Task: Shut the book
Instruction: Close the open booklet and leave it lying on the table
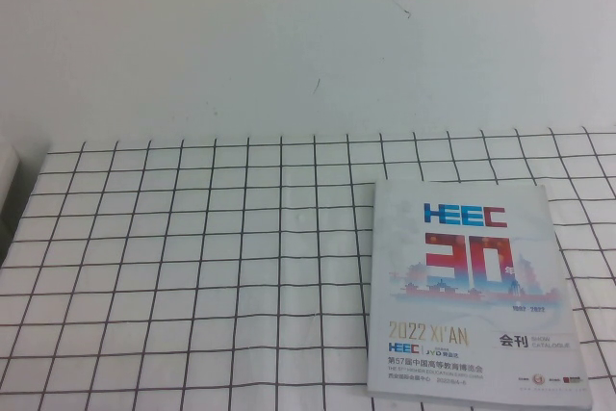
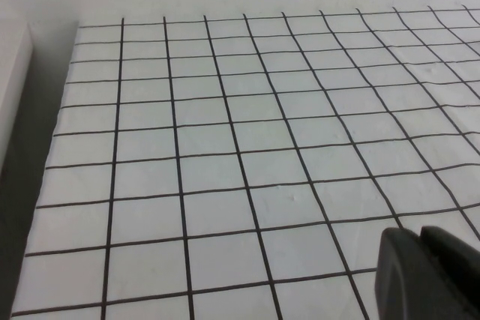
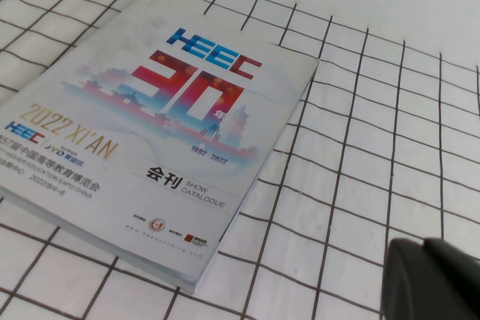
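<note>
The book [image 1: 469,288] lies shut and flat on the desk [image 1: 192,267], at about 4 o'clock in the high view. Its front cover faces up, with "HEEC 30" and "2022 XI'AN" printed on it. A white cloth [image 1: 144,334] with a black grid covers the desk under it. The right claw [image 3: 435,279] hangs above the cloth toward 4 o'clock from the cover as its print reads, apart from the book; I cannot tell whether it is open or closed. The left claw [image 2: 424,271] hangs over bare grid squares toward the desk's 9 o'clock side, and its state cannot be told either.
</note>
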